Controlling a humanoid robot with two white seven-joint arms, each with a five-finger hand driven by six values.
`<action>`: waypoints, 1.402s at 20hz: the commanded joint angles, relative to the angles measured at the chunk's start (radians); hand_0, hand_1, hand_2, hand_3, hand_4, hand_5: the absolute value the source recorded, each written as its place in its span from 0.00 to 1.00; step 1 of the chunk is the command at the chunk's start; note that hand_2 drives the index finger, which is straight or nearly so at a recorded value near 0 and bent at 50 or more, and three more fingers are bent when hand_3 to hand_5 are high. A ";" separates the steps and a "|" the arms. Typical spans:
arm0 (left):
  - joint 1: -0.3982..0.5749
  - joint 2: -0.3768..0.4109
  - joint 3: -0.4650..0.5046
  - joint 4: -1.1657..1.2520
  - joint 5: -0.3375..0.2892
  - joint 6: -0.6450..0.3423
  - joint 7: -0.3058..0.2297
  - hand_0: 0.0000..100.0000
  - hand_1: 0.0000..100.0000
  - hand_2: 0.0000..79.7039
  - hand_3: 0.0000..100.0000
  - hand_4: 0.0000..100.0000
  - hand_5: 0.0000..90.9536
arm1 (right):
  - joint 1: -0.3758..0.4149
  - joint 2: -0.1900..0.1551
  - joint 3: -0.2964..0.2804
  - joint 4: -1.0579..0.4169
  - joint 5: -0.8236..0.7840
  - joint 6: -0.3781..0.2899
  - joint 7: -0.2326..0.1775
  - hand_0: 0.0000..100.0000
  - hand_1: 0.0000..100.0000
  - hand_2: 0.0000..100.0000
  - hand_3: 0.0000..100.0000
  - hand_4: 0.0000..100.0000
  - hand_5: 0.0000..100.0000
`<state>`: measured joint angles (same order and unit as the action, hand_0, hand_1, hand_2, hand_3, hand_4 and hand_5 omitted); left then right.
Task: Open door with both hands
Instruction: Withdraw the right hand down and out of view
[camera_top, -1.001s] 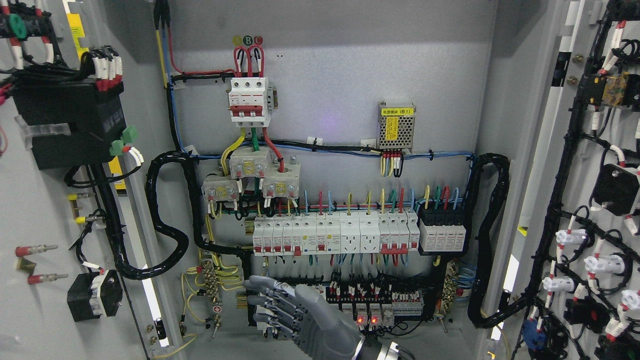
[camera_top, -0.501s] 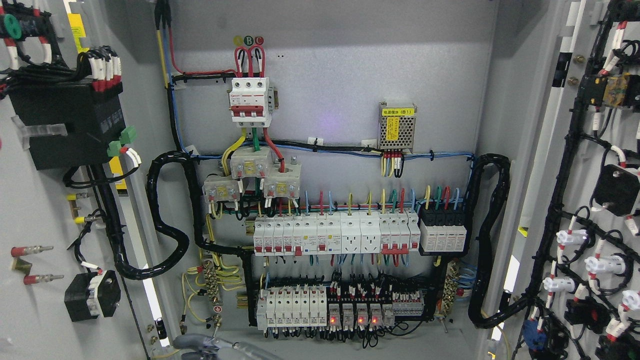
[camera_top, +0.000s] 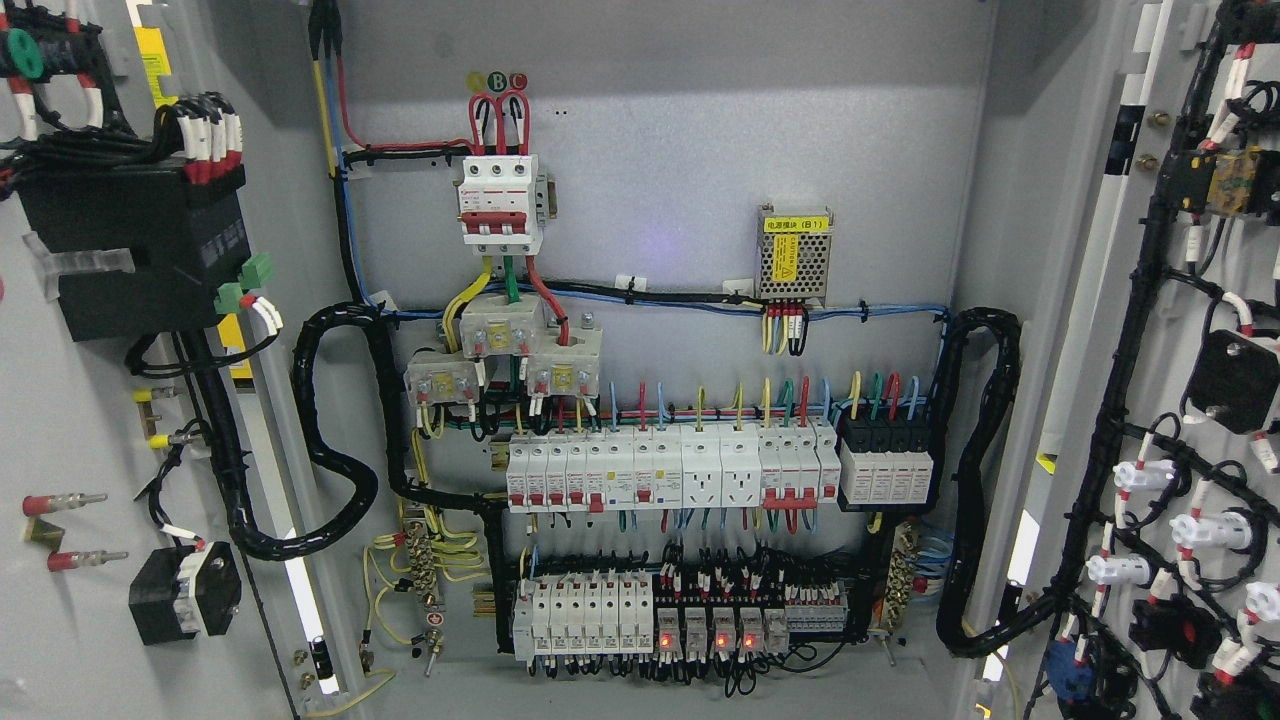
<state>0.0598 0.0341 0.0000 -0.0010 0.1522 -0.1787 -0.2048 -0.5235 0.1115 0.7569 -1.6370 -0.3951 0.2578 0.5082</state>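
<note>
Both cabinet doors stand swung wide. The left door fills the left edge, its inner face carrying a black box and wiring. The right door fills the right edge, hung with black cable looms and white connectors. Between them the grey back panel lies fully exposed, with a red-and-white main breaker, a row of white breakers and lower relays with red lights. Neither of my hands shows in the head view.
Thick black cable loops hang at the left hinge side, and another black cable loop at the right. A small perforated power supply sits on the upper right of the panel. The cabinet floor runs along the bottom edge.
The grey hand that hovered in front of the lower relays dropped down and left, showed only as fingertips at the bottom edge, and is now gone from view. The doors are unchanged.
</note>
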 joint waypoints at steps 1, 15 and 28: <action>0.002 0.010 -0.002 -0.027 0.001 -0.001 -0.004 0.36 0.14 0.00 0.06 0.00 0.00 | -0.030 0.037 0.110 0.011 0.001 0.000 -0.002 0.21 0.06 0.00 0.00 0.00 0.00; 0.002 0.012 -0.002 -0.028 0.001 -0.001 -0.005 0.36 0.14 0.00 0.06 0.00 0.00 | -0.148 0.042 0.117 0.068 -0.100 0.000 -0.002 0.21 0.06 0.00 0.00 0.00 0.00; -0.001 0.006 -0.009 -0.037 -0.008 -0.001 -0.005 0.36 0.14 0.00 0.06 0.00 0.00 | -0.158 0.043 0.144 0.137 -0.097 0.000 -0.001 0.21 0.06 0.00 0.00 0.00 0.00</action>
<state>0.0614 0.0432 0.0000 -0.0099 0.1503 -0.1790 -0.2101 -0.6735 0.1498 0.8838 -1.5452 -0.4899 0.2570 0.5065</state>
